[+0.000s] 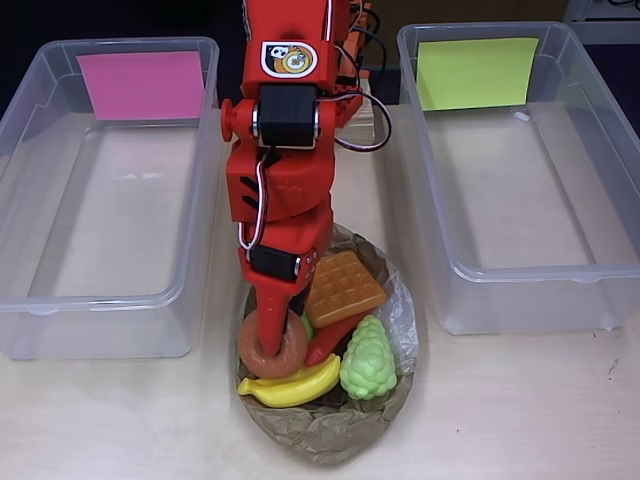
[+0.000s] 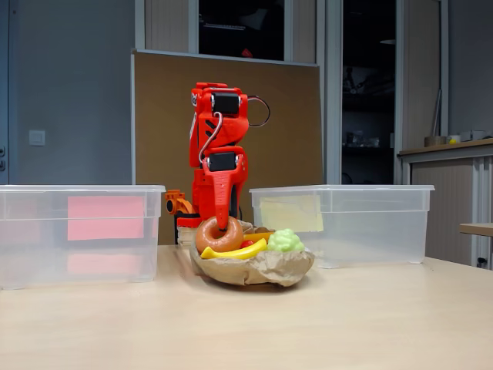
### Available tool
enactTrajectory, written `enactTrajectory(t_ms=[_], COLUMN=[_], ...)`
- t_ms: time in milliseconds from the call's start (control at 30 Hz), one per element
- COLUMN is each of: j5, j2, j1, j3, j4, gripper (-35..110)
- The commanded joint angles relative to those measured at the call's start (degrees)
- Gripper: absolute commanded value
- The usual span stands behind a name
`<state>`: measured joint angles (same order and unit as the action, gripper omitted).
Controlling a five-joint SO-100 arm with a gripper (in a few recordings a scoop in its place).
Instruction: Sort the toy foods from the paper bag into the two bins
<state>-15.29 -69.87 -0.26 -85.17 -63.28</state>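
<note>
Overhead view shows the red arm's hand (image 1: pixel 275 322) low in the frame, just left of centre, pushed down into the brown donut (image 1: pixel 272 345), one finger apparently through the hole; whether the jaws have clamped on the ring I cannot tell. The donut sits at the left of the paper bag (image 1: pixel 330 435), touching the yellow banana (image 1: pixel 290 385) below it, with the red chili (image 1: pixel 335 340) just to its right. Further right lie the orange waffle (image 1: pixel 342 288) and the light-green grapes (image 1: pixel 367 362). The bin with the pink label (image 1: pixel 30 210) fills the upper left, the bin with the yellow-green label (image 1: pixel 620 200) the upper right; both look empty on the pale surface (image 1: pixel 520 400). My worry is the lift: a weak pinch on the rounded ring could let it slip off, and the banana resting against it may be dragged out over the bag's low edge.
</note>
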Motion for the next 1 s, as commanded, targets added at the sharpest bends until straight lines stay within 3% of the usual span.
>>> enactTrajectory(t_ms=[0, 233, 567, 700, 967], j5=[-0.5, 2.3, 3.3, -4.0, -30.2], j2=[-0.1, 1.1, -3.0, -11.5, -28.6], j1=[0.9, -0.1, -5.2, -9.9, -27.1], j3=[3.3, 10.5, 26.9, 24.8, 15.5], j4=[-2.0, -7.2, -24.6, -29.9, -34.2], gripper=[15, 7, 5, 4, 4])
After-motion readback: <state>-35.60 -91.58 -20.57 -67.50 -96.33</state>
